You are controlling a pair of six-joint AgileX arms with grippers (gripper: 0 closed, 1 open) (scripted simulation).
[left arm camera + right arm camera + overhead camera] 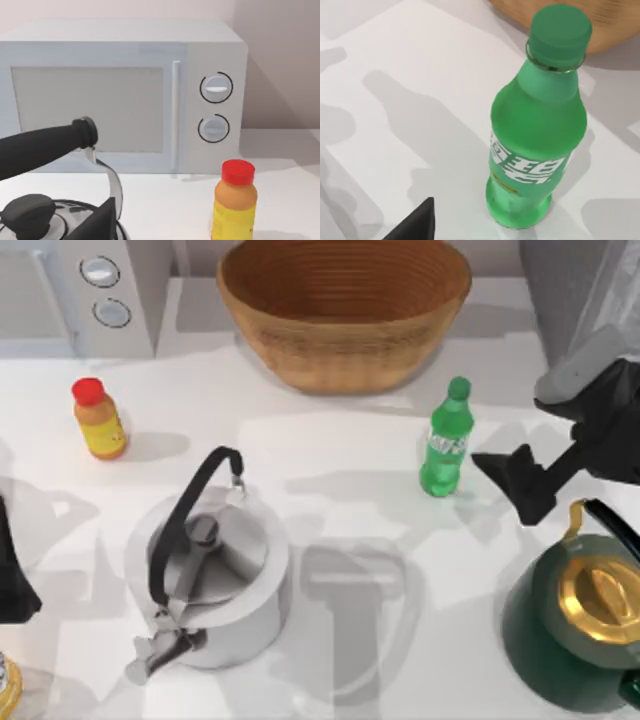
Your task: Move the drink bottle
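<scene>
Bottle of green drink stands upright on the table, just in front of the wicker basket. My right gripper sits just beside it, apart from it; whether its fingers are parted I cannot tell. My left arm is parked at the table's left edge.

My right arm's matte black, angular two-finger pincer, grey rounded wrist housing behind it, my left arm's black wedge-shaped body, no visible markings
</scene>
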